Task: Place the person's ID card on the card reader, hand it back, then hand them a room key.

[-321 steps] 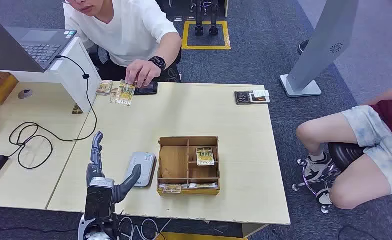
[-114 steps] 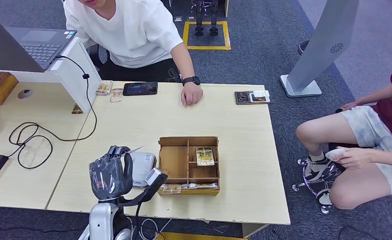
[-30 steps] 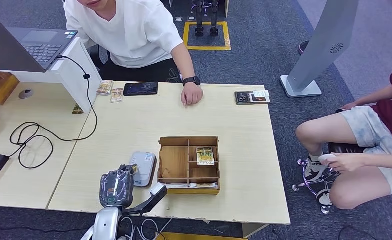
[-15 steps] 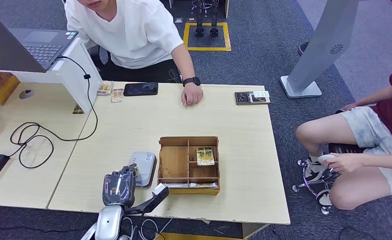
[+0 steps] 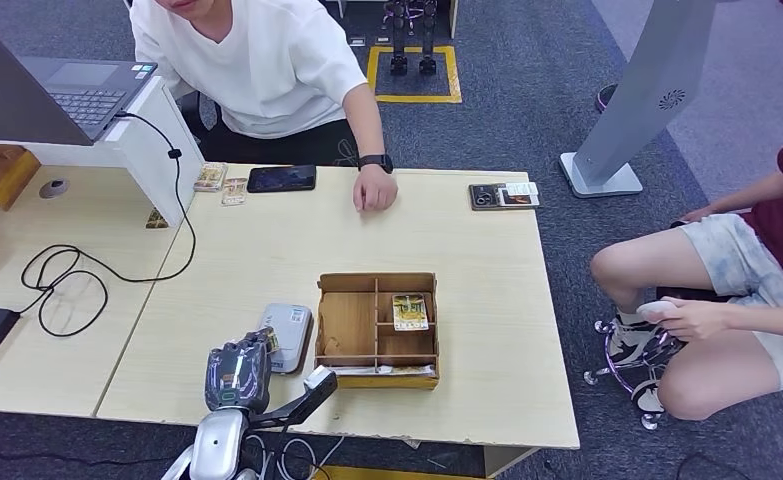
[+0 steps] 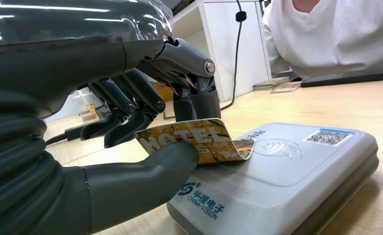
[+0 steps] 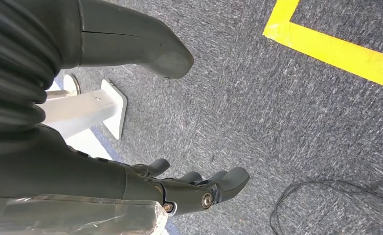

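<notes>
card pressed to the reader

the left hand [image 5: 235,372] reaches over the near table edge, knuckles up, pinching a yellow card printed "motel" [image 6: 194,141] between thumb and fingers. the card bends, its far edge touching the top of the flat grey-white card reader [image 6: 297,171], just beside the brown wooden divided tray [image 5: 375,330]. the right hand [image 7: 179,188] hangs above grey carpet, fingers apart, holding nothing.

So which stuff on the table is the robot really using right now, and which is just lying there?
Using for the job:
- card, held by the left hand
- card reader, with the card's edge on it

Just lying about:
- wooden box of key cards
- phone
- laptop
- black cable
- booklet
</notes>
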Tool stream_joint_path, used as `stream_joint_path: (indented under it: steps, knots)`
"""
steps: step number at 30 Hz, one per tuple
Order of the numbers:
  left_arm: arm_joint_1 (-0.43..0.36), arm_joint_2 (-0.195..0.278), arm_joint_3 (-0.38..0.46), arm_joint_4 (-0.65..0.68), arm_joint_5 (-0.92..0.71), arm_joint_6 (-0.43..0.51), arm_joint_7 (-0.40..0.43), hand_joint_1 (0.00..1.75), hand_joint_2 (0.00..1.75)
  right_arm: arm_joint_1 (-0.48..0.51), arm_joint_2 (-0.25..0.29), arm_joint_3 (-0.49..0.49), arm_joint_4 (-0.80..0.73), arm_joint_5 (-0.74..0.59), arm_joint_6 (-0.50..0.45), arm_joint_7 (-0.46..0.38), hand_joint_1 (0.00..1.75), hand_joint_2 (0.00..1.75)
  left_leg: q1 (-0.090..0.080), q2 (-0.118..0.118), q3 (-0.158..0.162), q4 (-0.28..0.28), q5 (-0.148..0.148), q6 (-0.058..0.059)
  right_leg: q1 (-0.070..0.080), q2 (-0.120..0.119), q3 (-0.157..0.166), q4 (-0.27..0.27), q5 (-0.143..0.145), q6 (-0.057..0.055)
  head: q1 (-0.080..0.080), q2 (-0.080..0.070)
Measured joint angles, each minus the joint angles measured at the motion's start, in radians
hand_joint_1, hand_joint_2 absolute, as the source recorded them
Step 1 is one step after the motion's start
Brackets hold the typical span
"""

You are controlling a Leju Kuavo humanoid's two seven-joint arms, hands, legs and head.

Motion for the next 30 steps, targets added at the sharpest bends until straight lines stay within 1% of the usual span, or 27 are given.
stream_joint_path:
  steps: [4, 8, 14, 21, 25, 30]
  knots:
    - [0.006, -0.001, 0.000, 0.000, 0.005, 0.074, 0.000, 1.75, 1.75, 0.000, 0.000, 0.001, 0.000, -0.003, -0.002, 0.001, 0.00, 1.75, 0.000, 0.000, 0.000, 0.000, 0.000, 0.000, 0.000, 0.000, 0.000, 0.000, 0.000, 0.000, 0.000, 0.000]
    - [0.016, -0.002, 0.000, 0.000, 0.006, 0.124, -0.003, 1.75, 1.75, 0.000, 0.000, 0.004, 0.000, -0.007, -0.003, 0.002, 0.00, 1.75, 0.000, 0.000, 0.000, 0.000, 0.000, 0.000, 0.000, 0.000, -0.001, 0.000, 0.000, 0.000, 0.000, 0.000]
    - [0.031, -0.012, 0.008, -0.022, 0.032, 0.214, -0.036, 1.75, 1.75, 0.000, 0.000, 0.017, 0.000, -0.024, -0.005, 0.010, 0.00, 1.75, 0.000, 0.000, -0.001, 0.000, 0.000, 0.000, 0.000, 0.000, -0.001, 0.000, 0.000, 0.000, 0.000, 0.000]
    - [0.040, -0.025, 0.019, -0.053, 0.073, 0.249, -0.066, 1.75, 1.75, 0.000, -0.001, 0.026, -0.002, -0.030, -0.006, 0.014, 0.00, 1.75, 0.000, 0.000, -0.001, 0.000, 0.000, 0.000, 0.000, 0.000, -0.002, 0.000, 0.000, 0.000, 0.000, 0.000]
    - [0.047, -0.038, 0.028, -0.091, 0.130, 0.292, -0.110, 1.75, 1.75, 0.001, -0.001, 0.038, -0.006, -0.050, -0.009, 0.026, 0.00, 1.75, 0.000, 0.000, -0.002, 0.000, 0.000, 0.000, 0.000, 0.000, -0.003, 0.000, 0.000, 0.000, 0.000, 0.000]
    - [0.040, -0.053, 0.030, -0.161, 0.227, 0.315, -0.166, 1.75, 1.75, 0.003, -0.001, 0.062, -0.017, -0.075, -0.009, 0.042, 0.00, 1.75, 0.000, 0.001, -0.002, 0.000, 0.000, 0.000, 0.000, 0.001, -0.004, 0.000, 0.000, 0.000, 0.000, 0.000]
